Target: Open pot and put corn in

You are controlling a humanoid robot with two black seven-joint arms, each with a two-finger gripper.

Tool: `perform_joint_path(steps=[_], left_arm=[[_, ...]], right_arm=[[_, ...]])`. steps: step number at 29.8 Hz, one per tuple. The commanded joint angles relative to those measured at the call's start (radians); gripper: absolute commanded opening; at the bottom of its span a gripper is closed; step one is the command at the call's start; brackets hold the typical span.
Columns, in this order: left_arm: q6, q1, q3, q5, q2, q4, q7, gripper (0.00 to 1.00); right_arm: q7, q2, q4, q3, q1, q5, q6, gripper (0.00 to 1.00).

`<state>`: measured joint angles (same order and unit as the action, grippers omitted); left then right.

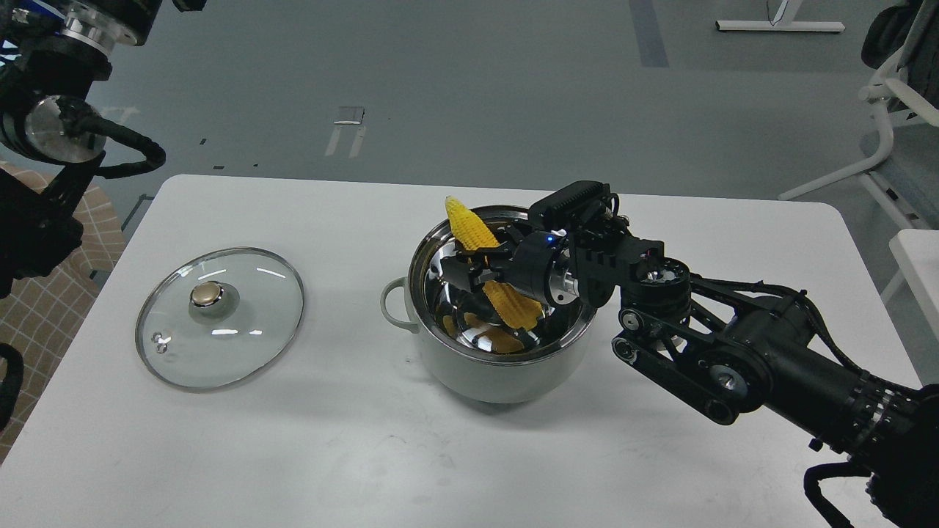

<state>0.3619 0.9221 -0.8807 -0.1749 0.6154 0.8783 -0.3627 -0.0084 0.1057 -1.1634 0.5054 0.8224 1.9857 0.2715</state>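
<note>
The grey-green pot [484, 370] stands open at the middle of the white table [293, 440]. Its glass lid [218, 317] with the gold knob lies flat on the table to the left. My right gripper [469, 273] reaches over the pot's right rim and is shut on the yellow corn [490, 264]. The cob is tilted, its lower end inside the pot and its pointed tip sticking up above the far rim. My left arm [51, 132] is raised at the far left; its gripper is out of view.
A white chair frame [880, 110] stands off the table at the far right. A checked cloth [44, 308] shows beside the table's left edge.
</note>
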Motion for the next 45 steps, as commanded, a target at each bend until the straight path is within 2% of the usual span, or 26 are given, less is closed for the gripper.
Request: perform_joint_path(steps=[1,7,14,20,24,32,36,38,40,42,45], left_arm=[[-0.001,0.001,0.000,0.000,-0.003,0.001,0.001,0.98],[-0.001,0.003,0.002,0.000,-0.006,0.001,0.001,0.98],[-0.001,0.004,0.002,0.000,0.000,0.001,0.001,0.98],[0.002,0.003,0.002,0.000,0.010,0.001,-0.001,0.98],[0.020,-0.008,0.003,0.000,0.027,-0.002,-0.004,0.98],[0.054,-0.037,-0.011,0.003,0.034,-0.038,-0.007,0.98],[0.061,-0.057,-0.014,0.015,0.034,-0.042,-0.007,0.98],[0.061,-0.060,-0.014,0.015,0.034,-0.042,-0.005,0.98],[0.060,-0.065,-0.014,0.017,0.029,-0.045,-0.005,0.98],[0.061,-0.066,-0.012,0.017,0.018,-0.056,-0.004,0.98],[0.058,-0.069,-0.012,0.018,0.017,-0.059,-0.004,0.98]], right_arm=[[0.002,0.026,-0.035,-0.001,-0.002,-0.001,-0.002,0.95],[0.002,0.049,-0.058,0.001,-0.002,-0.002,0.000,0.99],[0.002,0.089,-0.122,0.044,0.001,-0.011,-0.009,0.99],[0.002,0.069,-0.116,0.315,0.011,-0.036,-0.009,1.00],[0.002,0.023,-0.087,0.582,0.015,-0.219,-0.008,1.00],[0.004,0.029,0.091,0.811,0.103,-0.510,-0.020,1.00],[0.004,0.031,0.232,0.978,0.112,-0.788,-0.021,1.00],[0.007,0.032,0.284,0.998,0.119,-0.855,-0.021,1.00],[0.040,0.048,0.359,1.006,0.132,-0.912,-0.023,1.00],[0.146,0.065,0.433,1.015,0.133,-0.953,-0.035,1.00],[0.198,0.071,0.482,1.027,0.133,-1.031,-0.038,1.00]])
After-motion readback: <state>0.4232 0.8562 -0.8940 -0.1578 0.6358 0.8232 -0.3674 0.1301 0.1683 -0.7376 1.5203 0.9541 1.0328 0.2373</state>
